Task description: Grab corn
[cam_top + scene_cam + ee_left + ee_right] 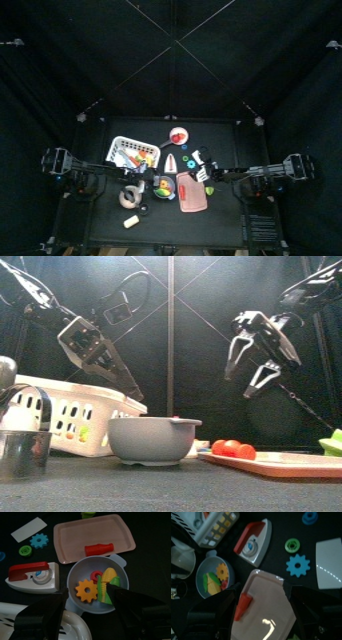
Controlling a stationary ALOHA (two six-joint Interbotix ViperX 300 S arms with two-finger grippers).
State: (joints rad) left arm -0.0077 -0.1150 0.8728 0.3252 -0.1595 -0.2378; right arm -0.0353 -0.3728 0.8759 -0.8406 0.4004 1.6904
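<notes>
Above the grey bowl [90, 587] with the corn [107, 583], left fingers [137, 607] spread, right fingers [314, 604] spread above the tray [264, 604].

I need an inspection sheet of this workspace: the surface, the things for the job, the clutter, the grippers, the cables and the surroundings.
Surface: black table, crowded in the middle.
Job's things: corn lies in the grey bowl, beside an orange gear.
Clutter: pink tray carrying a red piece; toy iron; white basket; blue gear; green ring; white card; metal cup.
Grippers: left gripper open above the bowl; right gripper open above the tray.
Cables: nothing seen on the table.
Surroundings: black curtains.
</notes>
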